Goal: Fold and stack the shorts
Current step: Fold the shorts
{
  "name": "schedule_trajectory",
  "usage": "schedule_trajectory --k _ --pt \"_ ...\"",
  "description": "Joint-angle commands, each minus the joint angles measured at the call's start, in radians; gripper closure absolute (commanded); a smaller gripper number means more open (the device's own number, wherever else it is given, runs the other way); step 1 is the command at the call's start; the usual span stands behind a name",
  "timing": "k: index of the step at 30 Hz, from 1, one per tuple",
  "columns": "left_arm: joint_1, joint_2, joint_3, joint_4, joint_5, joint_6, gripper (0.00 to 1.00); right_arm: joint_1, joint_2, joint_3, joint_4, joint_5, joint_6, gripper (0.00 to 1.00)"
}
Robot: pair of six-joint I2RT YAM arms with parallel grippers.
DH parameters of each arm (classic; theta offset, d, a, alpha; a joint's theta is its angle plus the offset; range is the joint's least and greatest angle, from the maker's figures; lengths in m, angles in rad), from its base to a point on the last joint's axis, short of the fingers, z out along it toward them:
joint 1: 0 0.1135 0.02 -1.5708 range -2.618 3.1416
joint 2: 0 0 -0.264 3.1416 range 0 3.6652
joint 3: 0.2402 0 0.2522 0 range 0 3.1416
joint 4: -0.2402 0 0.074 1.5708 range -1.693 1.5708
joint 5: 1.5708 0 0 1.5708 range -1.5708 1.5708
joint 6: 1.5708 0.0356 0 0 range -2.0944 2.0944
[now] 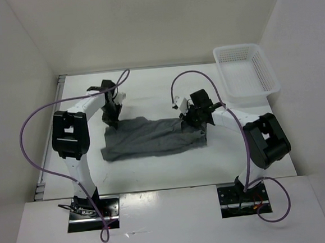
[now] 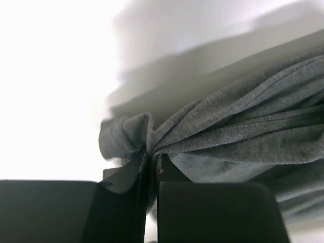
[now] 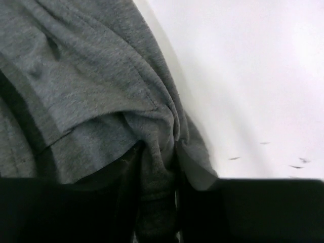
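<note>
Shorts: The grey shorts [image 1: 152,138] lie flat on the white table [image 1: 149,91], in the middle, between the two arms. They are spread out long and look a bit crumpled.
Left gripper: The left gripper [image 2: 152,161] is at the far left corner of the shorts. Its jaws are pinched tight on a little bunch of the cloth.
Right gripper: The right gripper [image 3: 158,169] is at the far right corner. Its jaws squeeze a thick fold of cloth.
Basket: The white basket [image 1: 268,71] sits in the far right corner of the table, well apart from the shorts.
Done: I think both far corners are grabbed, ready for a fold.
Left to do: I see no neat fold yet. The shorts need folding over, then stacking.
</note>
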Motion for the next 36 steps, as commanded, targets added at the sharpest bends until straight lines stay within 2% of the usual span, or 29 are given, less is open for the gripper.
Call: schedule_trajectory --k 1,2,3,4,7,9,11,14,16,17,18,22,26,29,33,34,36 --pt "0.019 0.073 0.153 0.13 -0.13 0.004 0.93 0.002 0.046 0.093 0.25 0.142 0.048 0.48" --pt "0.019 0.088 0.186 0.13 -0.144 0.004 0.83 0.002 0.057 0.11 0.272 0.159 0.065 0.3" --pt "0.019 0.101 0.216 0.13 -0.153 0.004 0.52 -0.008 0.066 0.157 0.29 0.191 0.086 0.09" --pt "0.019 0.11 0.244 0.13 -0.153 0.004 0.44 -0.008 0.078 0.185 0.304 0.205 0.138 0.03" --pt "0.028 0.045 0.28 0.141 -0.139 0.004 0.27 -0.047 0.078 0.319 0.274 0.232 0.282 0.0" --pt "0.038 -0.059 0.239 0.15 -0.129 0.004 0.22 -0.092 0.065 0.413 0.207 0.232 0.355 0.0" --pt "0.038 -0.133 0.189 0.15 -0.113 0.004 0.18 -0.103 0.025 0.445 0.08 0.161 0.369 0.01" --pt "0.059 -0.232 0.08 0.097 -0.081 0.004 0.18 -0.103 -0.052 0.397 -0.051 0.049 0.369 0.13" --pt "0.071 -0.253 0.018 0.046 -0.07 0.004 0.18 -0.06 -0.086 0.347 -0.088 0.015 0.34 0.23" --pt "0.082 -0.263 -0.044 0.037 -0.059 0.004 0.18 -0.035 -0.116 0.286 -0.107 0.015 0.302 0.24" --pt "0.091 -0.263 -0.067 0.026 -0.04 0.004 0.18 0.013 -0.129 0.237 -0.107 0.015 0.283 0.24" --pt "0.116 -0.298 -0.131 0.05 -0.003 0.004 0.19 0.074 -0.15 0.17 -0.156 -0.003 0.211 0.21" --pt "0.127 -0.31 -0.194 0.113 -0.016 0.004 0.19 0.126 -0.15 0.146 -0.215 0.006 0.061 0.17" --pt "0.136 -0.278 -0.225 0.113 -0.016 0.004 0.19 0.161 -0.16 0.136 -0.237 0.018 0.015 0.16" --pt "0.136 -0.208 -0.234 0.113 0.014 0.004 0.28 0.172 -0.16 0.106 -0.237 0.037 -0.01 0.16" --pt "0.136 -0.198 -0.234 0.113 0.034 0.004 0.39 0.172 -0.16 0.092 -0.237 0.037 -0.021 0.16" --pt "0.136 -0.188 -0.234 0.113 0.045 0.004 0.5 0.181 -0.16 0.081 -0.258 0.058 -0.063 0.23"
